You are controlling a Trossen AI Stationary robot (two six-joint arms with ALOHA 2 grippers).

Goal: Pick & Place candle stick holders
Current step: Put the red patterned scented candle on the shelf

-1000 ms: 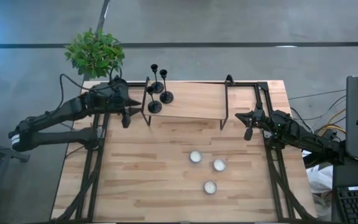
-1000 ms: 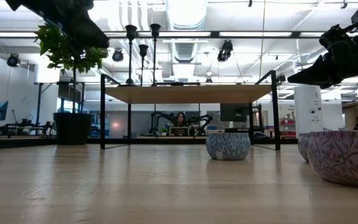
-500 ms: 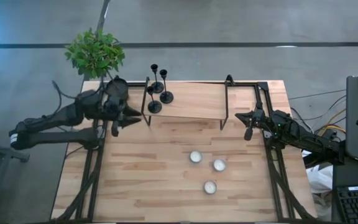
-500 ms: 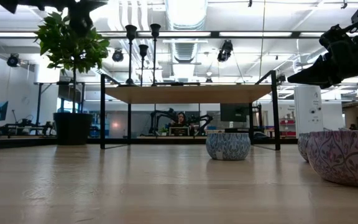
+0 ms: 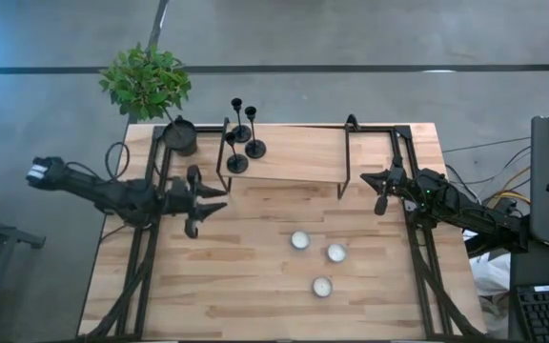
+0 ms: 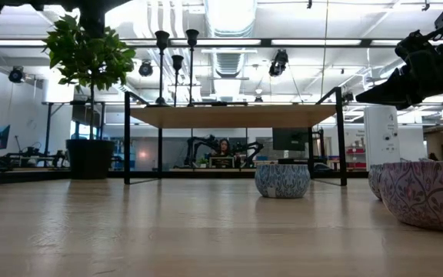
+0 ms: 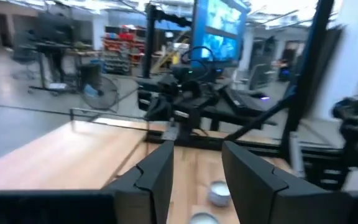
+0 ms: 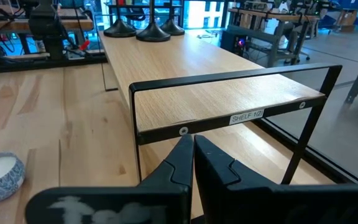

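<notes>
since a second earlier our left hand (image 5: pixel 201 198) had swung off the shelf (image 5: pixel 298 152), half open and empty; three upright candlesticks (image 5: pixel 241 136) stood on the shelf's left end, nearest it.

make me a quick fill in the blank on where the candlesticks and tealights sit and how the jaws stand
The three black candlesticks stand on the ____.
The ____ tealight cups sit on the table.
The right gripper has its jaws ____.
The left gripper holds ____.

Missing words: shelf; three; shut; nothing
</notes>
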